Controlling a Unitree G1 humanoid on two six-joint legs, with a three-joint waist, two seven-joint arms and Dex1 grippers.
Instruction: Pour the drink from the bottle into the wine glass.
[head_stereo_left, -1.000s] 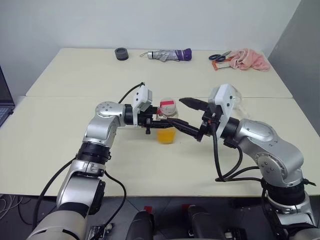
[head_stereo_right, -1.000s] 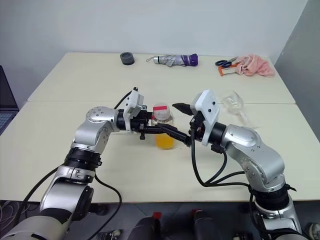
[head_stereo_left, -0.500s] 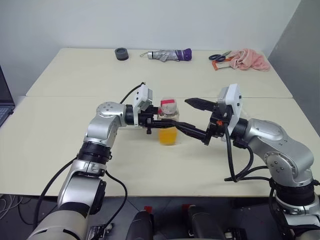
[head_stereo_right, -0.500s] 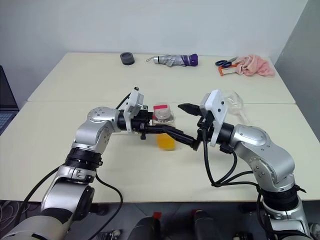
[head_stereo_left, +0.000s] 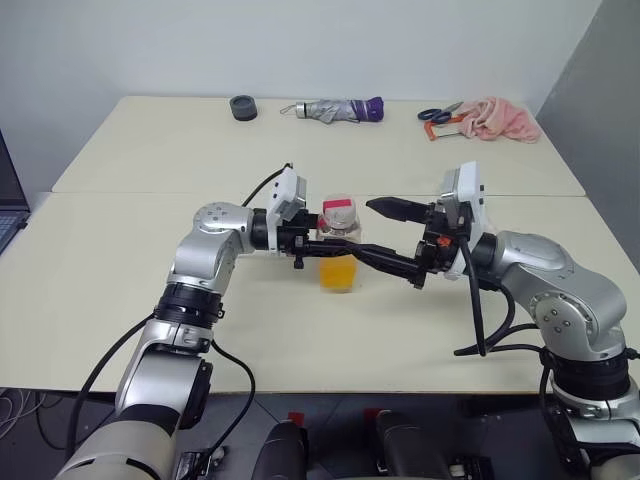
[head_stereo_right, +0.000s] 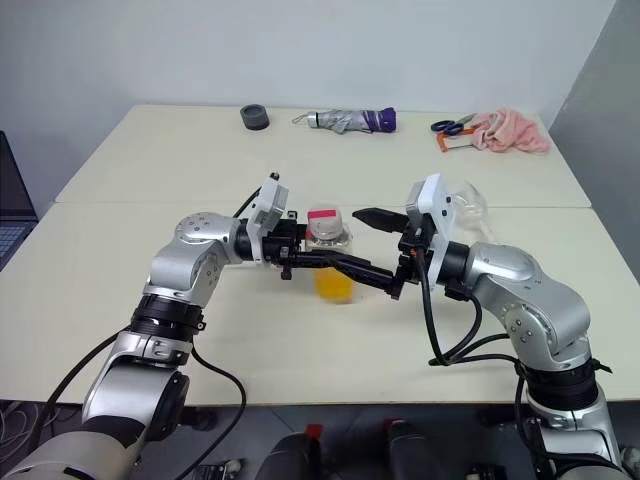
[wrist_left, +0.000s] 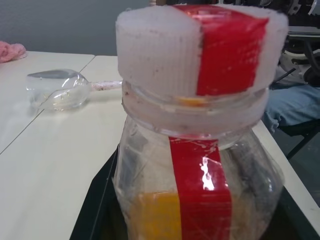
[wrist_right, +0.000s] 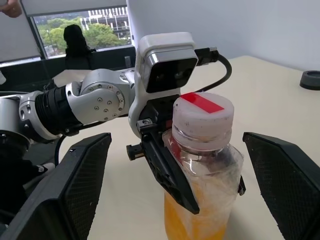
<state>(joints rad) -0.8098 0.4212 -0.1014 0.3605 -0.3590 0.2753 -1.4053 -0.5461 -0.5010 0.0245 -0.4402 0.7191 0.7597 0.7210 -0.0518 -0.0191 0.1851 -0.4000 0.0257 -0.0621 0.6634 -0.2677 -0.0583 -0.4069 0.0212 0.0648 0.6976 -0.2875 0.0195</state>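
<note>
The left gripper, two black fingers on the silver left arm, is clamped on the small clear plastic bottle just under its neck, holding it upright above the cream table; the bright orange translucent drink fills only the lower part of the bottle; the pale ribbed cap with its red strip is still on. The right gripper points across at the bottle from the other side, its black fingers spread wide, one level with the cap and one lower beside the body, neither plainly touching; I judge it is lining up on the cap to unscrew it. The clear stemmed wine glass lies on its side on the table behind the right arm, well apart from the bottle, with no drink in it. So only the pick-up looks done; left, by my reading, are opening the cap, getting the glass upright, and the pour itself.
</note>
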